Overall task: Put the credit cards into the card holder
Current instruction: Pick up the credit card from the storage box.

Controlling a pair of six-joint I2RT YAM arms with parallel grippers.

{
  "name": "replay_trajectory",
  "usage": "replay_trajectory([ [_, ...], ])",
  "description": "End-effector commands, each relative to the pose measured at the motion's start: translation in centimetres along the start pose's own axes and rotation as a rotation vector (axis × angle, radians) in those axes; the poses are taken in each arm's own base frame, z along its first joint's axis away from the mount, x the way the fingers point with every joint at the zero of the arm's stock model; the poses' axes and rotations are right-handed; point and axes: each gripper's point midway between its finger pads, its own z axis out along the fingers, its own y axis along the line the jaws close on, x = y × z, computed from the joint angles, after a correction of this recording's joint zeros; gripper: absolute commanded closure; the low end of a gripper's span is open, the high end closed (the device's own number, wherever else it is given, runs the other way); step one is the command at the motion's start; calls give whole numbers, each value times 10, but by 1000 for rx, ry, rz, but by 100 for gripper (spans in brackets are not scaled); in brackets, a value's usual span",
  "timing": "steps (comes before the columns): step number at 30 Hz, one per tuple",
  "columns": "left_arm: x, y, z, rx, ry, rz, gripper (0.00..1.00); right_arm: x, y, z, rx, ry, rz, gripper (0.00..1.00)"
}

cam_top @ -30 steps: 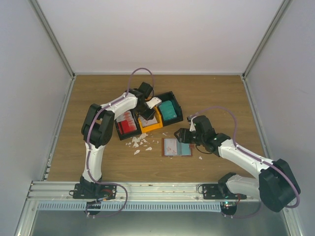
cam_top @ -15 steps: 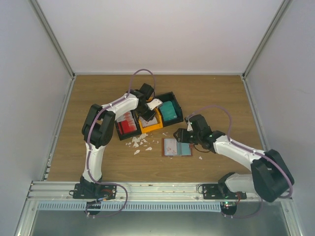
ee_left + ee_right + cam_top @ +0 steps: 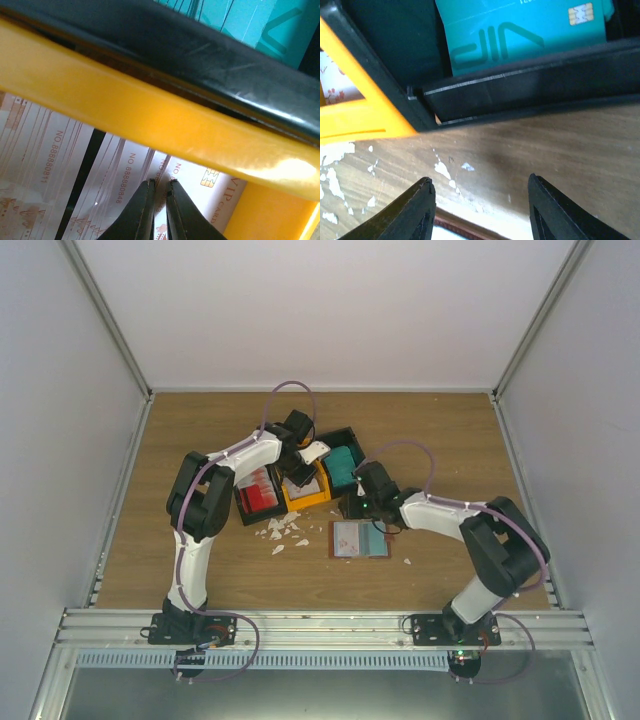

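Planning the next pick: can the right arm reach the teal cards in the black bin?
Probably yes. The right gripper is open just outside the black bin, and the teal cards lie uncovered inside; only the bin's near wall needs clearing.

On a brown wooden tabletop [image 3: 200, 440], a black plastic bin [image 3: 262, 515] of red cards [image 3: 262, 494], an orange plastic bin [image 3: 306, 501] and a second black plastic bin [image 3: 362, 455] of teal cards [image 3: 345, 468] are set touching in a row, and the left gripper [image 3: 298, 480] is seen down inside the orange one. A reddish-brown leather bifold card holder [image 3: 360, 556] is laid open nearer the arms, with a white-pinkish card [image 3: 347, 537] and a teal card [image 3: 376, 542] on it. The right gripper [image 3: 352, 508] is held between it and the teal-card bin.
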Motion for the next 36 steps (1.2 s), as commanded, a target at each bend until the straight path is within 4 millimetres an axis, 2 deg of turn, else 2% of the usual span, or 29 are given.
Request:
replay_trajectory([
  [1,15,-15,6,36,47,-5,90,-17,4,12,22,-46,-32,48],
  [12,13,-31,-7,38,23,-1,90,-17,-1,30,64,-15,-22,48],
  [25,23,-46,-19,13,27,-3,88,-21,-1,30,66,-28,-7,48],
  [36,34,-65,-26,16,28,-1,83,-16,-1,30,55,-19,5,48],
])
